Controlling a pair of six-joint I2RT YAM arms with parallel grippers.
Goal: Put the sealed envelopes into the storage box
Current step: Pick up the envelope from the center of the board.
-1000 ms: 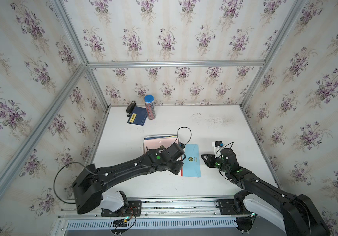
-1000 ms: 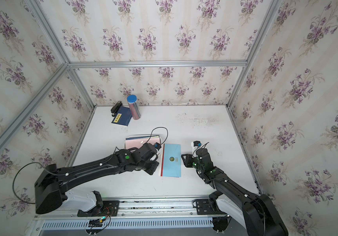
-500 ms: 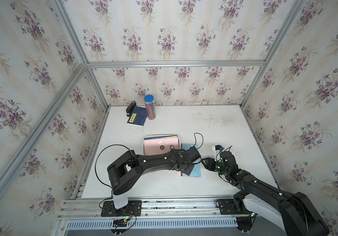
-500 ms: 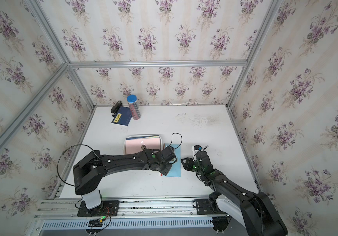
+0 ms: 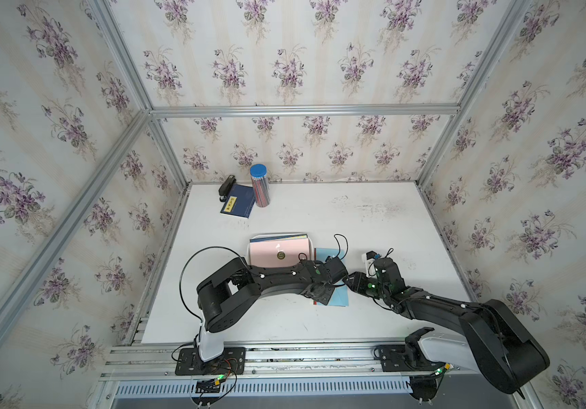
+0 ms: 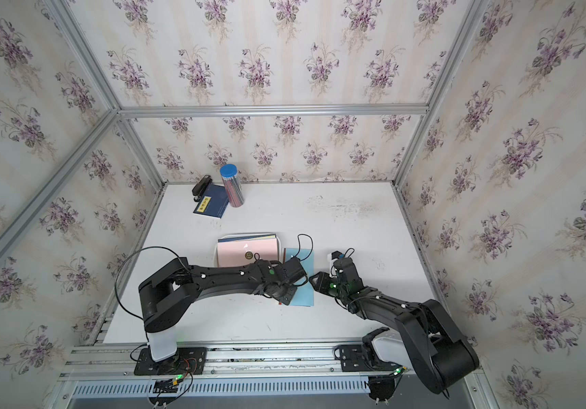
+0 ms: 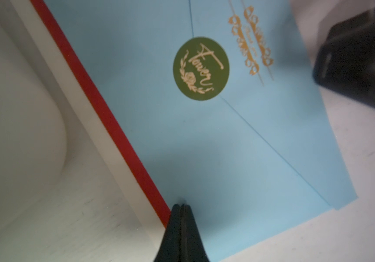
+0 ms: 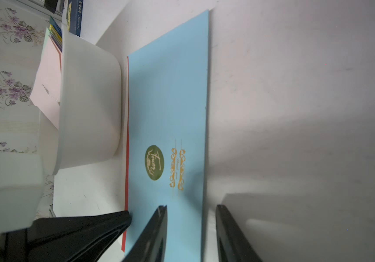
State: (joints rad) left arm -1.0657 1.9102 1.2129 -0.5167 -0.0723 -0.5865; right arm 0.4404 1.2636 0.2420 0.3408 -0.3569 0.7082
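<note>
Just right of the storage box [image 5: 249, 248], flat on the table [image 5: 390, 230]: light blue envelope [image 7: 204, 147] with green round seal [image 7: 201, 68], stacked on a red envelope [image 7: 105, 108], only a red strip showing along the left edge. Inside the box already: pink envelope [image 5: 272, 251] on top, more coloured edges at the far side.

Shut tight: left fingers [image 7: 175, 226], tips down at the near-left edge of the blue one, nothing visibly pinched. Parted: right fingers [image 8: 157, 226], straddling the blue envelope's right edge, one over paper, one over bare table.

Risks, as judged:
- Pinch taking blue and red together, or just creasing the top sheet; thin paper lying flat, no lip to get under.
- Sliding instead of lifting, then jamming against the box wall just beside it.
- Both arms crowded at the same near end, so possible finger clash.

Hard to tell:
- Actual contact of the left tips with the paper.
- Middle of the envelope, behind the left arm in both top views.
- Count in the box.
- Anything under the red one.
</note>
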